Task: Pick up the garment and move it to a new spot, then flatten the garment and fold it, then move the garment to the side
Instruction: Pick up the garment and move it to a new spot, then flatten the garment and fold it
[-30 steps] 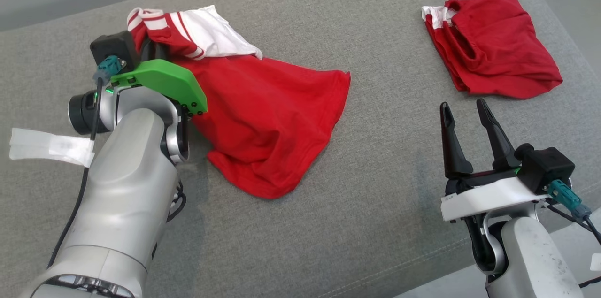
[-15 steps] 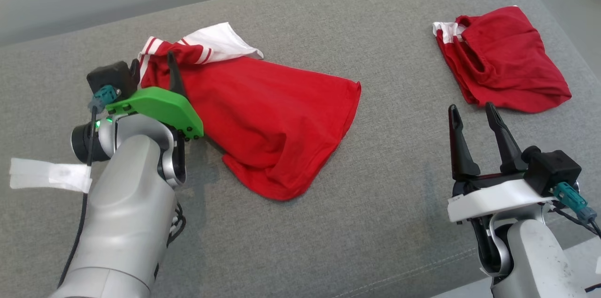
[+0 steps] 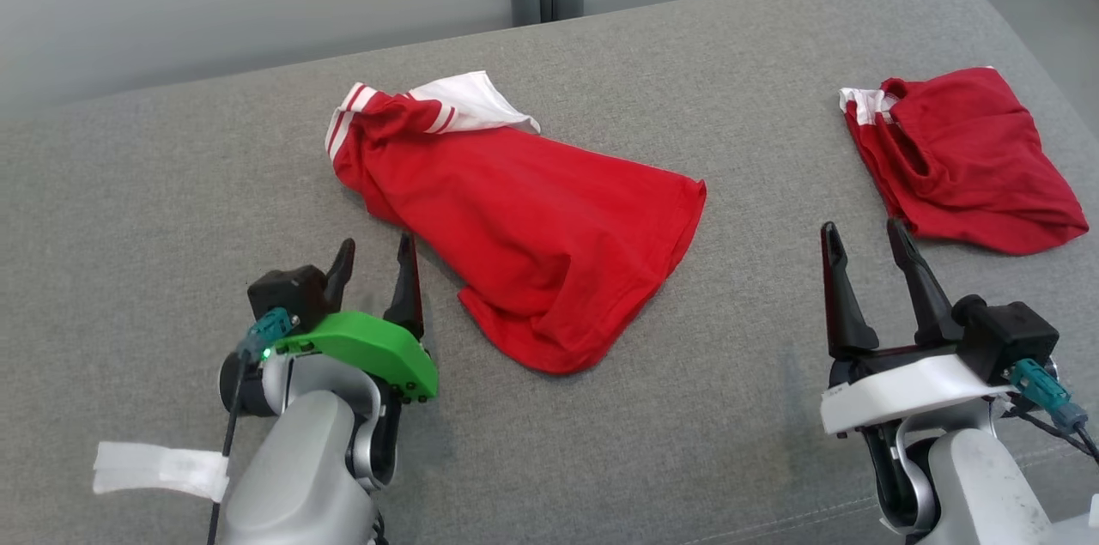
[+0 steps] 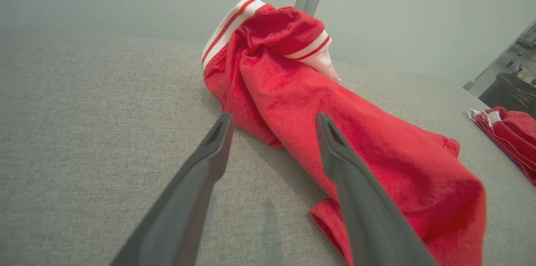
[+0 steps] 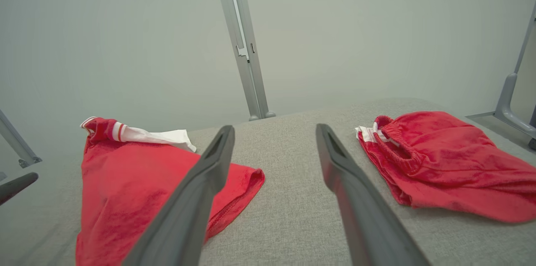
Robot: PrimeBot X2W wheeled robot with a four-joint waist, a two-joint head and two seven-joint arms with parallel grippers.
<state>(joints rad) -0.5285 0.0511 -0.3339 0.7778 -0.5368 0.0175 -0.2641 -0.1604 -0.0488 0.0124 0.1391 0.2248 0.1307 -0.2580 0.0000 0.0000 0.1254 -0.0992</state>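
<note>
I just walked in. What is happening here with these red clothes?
A two-armed robot is handling a red garment with a white striped band, which lies crumpled, not yet flattened, on the grey padded surface. The left gripper, clamped on it a second ago, is now open and empty beside its near edge. The right gripper waits open. A second red garment lies at the far right.

The left gripper (image 3: 376, 245), two long dark tapered fingers on a bright green wrist plate (image 3: 365, 348), sits at the lower left. Its jaws are spread with nothing between them, and it points up and away from its silver forearm (image 3: 300, 476). The right gripper (image 3: 862, 227), on a white wrist plate (image 3: 901, 378), stands likewise parted and empty at the lower right.
</note>
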